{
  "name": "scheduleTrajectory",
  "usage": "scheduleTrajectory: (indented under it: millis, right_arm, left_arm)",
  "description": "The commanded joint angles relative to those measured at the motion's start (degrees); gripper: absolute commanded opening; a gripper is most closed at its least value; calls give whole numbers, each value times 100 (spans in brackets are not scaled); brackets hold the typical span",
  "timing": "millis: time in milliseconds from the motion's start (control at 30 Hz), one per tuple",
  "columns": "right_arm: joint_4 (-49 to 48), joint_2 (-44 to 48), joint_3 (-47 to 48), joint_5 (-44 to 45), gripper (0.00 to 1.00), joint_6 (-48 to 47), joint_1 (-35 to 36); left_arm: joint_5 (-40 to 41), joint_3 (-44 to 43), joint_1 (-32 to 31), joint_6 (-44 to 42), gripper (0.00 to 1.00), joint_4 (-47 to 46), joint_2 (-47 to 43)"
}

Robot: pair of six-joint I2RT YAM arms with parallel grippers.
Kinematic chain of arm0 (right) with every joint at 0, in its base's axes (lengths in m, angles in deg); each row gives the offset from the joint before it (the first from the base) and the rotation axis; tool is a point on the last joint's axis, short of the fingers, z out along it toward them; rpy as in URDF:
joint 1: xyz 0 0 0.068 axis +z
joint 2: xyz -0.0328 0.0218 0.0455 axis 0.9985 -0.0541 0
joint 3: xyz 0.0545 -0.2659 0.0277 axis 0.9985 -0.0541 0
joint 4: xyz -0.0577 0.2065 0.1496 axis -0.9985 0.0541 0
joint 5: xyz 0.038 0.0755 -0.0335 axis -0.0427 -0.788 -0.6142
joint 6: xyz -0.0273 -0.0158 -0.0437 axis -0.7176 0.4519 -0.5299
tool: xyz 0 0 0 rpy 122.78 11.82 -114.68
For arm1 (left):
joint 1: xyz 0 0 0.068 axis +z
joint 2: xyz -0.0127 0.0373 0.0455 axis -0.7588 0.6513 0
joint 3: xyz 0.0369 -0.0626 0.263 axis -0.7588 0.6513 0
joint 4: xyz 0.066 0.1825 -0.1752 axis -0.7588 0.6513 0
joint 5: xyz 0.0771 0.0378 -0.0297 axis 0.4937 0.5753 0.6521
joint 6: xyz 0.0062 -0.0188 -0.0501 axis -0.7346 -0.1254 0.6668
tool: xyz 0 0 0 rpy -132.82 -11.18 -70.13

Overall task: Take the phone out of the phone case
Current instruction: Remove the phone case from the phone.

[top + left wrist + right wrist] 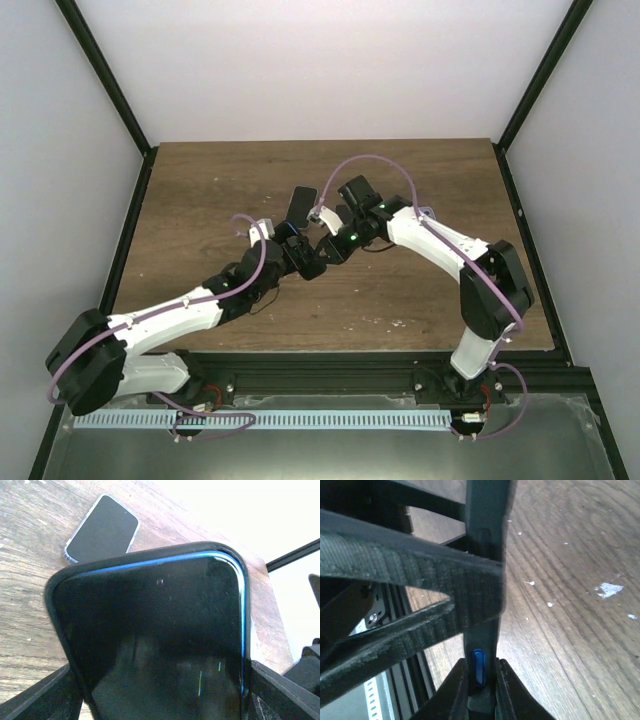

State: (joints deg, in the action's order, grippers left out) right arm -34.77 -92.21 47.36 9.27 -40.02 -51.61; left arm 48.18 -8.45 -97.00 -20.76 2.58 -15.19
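Observation:
A black phone case (65,580) holds a phone (150,630) with a dark screen and a blue edge. My left gripper (165,692) is shut across the cased phone's width and holds it tilted above the table; its fingers (40,695) show at the bottom corners. My right gripper (481,680) is shut on the thin edge of the case (487,510), pinching it beside a blue side button (478,666). In the top view the two grippers meet over the table's middle, left gripper (303,258) and right gripper (332,244), and the cased phone between them is mostly hidden.
A second dark phone-like slab with a light rim (102,528) lies flat on the wooden table (200,190), just beyond the grippers; it also shows in the top view (300,204). Black frame posts stand at the table's sides and white walls surround it.

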Motion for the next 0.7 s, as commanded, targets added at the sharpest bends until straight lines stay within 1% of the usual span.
scheduleTrajectory:
  millis: [0,33,67,167,233,300,333,400,433,467,500,600,667]
  right_arm:
    - [28,-15,152,-218,7,94,-23]
    - [29,-5,170,-245,3,105,-30]
    - [37,12,173,-276,1,104,-37]
    - [64,160,150,-445,1,9,-148]
    - [48,306,70,-589,1,-86,-347]
    - [46,460,-40,-808,1,-171,-616]
    - [57,534,-87,-991,1,-248,-751]
    - [121,699,-224,-1410,1,-528,-1020]
    - [133,799,-318,-1624,1,-668,-1130]
    - [146,896,-422,-1865,1,-872,-1222]
    - [163,1004,-511,-2056,1,-1001,-1286]
    - [307,1296,-726,-2569,1,-1387,-1331]
    - [462,1450,-858,-2942,1,-1662,-1332]
  left_arm:
    - [214,-232,-62,30,75,-248,-130]
    - [228,-258,-65,-7,81,-242,-118]
    - [216,-307,-61,-147,86,-240,-127]
    - [254,-573,-49,-907,99,63,-328]
    - [155,-667,63,-1469,100,300,-635]
    - [-167,-621,245,-1896,100,356,-1036]
    - [-487,-568,365,-2095,100,332,-1220]
    - [-1371,-448,642,-2402,100,245,-1511]
    - [-1824,-384,777,-2529,98,198,-1616]
    - [-2536,-295,928,-2674,96,57,-1692]
    - [-2995,-158,1006,-2767,94,-73,-1768]
    - [-3894,292,1169,-2811,91,-785,-1940]
    - [-4346,479,1232,-2752,90,-1206,-1902]
